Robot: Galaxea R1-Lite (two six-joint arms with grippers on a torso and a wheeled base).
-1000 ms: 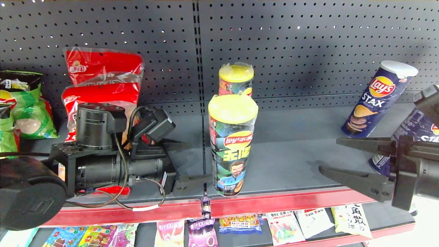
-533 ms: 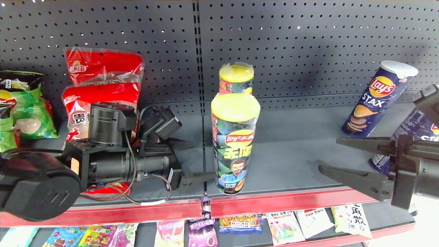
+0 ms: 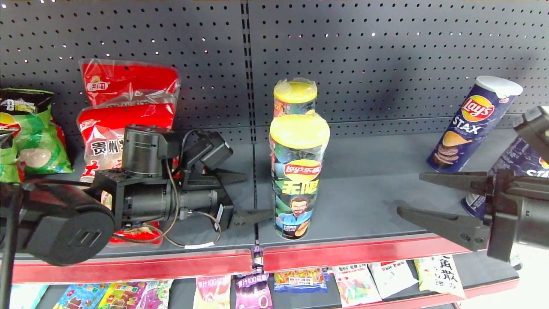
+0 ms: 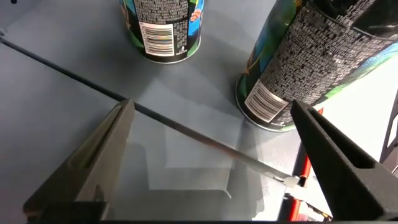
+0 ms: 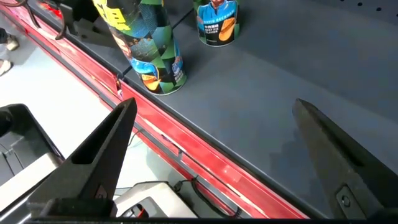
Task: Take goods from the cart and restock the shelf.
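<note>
A tall chip can with a yellow lid (image 3: 299, 176) stands near the front of the grey shelf (image 3: 369, 197), and a second like it (image 3: 295, 98) stands right behind. My left gripper (image 3: 258, 194) is open just to the left of the front can, its nearer fingertip (image 3: 268, 213) against the can's lower side. In the left wrist view the front can (image 4: 298, 62) stands by one finger and the rear can (image 4: 165, 28) lies farther off, with the left gripper (image 4: 211, 104) holding nothing. My right gripper (image 3: 411, 193) hangs open and empty at the shelf's right; its camera sees both cans (image 5: 146, 43) (image 5: 217, 22).
Red snack bags (image 3: 124, 98) and green bags (image 3: 25, 133) stand at the back left. A blue chip can (image 3: 474, 122) stands on the shelf at right, another (image 3: 514, 159) behind my right arm. A red rail (image 3: 343, 254) edges the shelf; candy packs (image 3: 356, 283) lie below.
My left arm has moved right along the shelf, and the front can has slid a little to the right with it. The right arm has stayed put.
</note>
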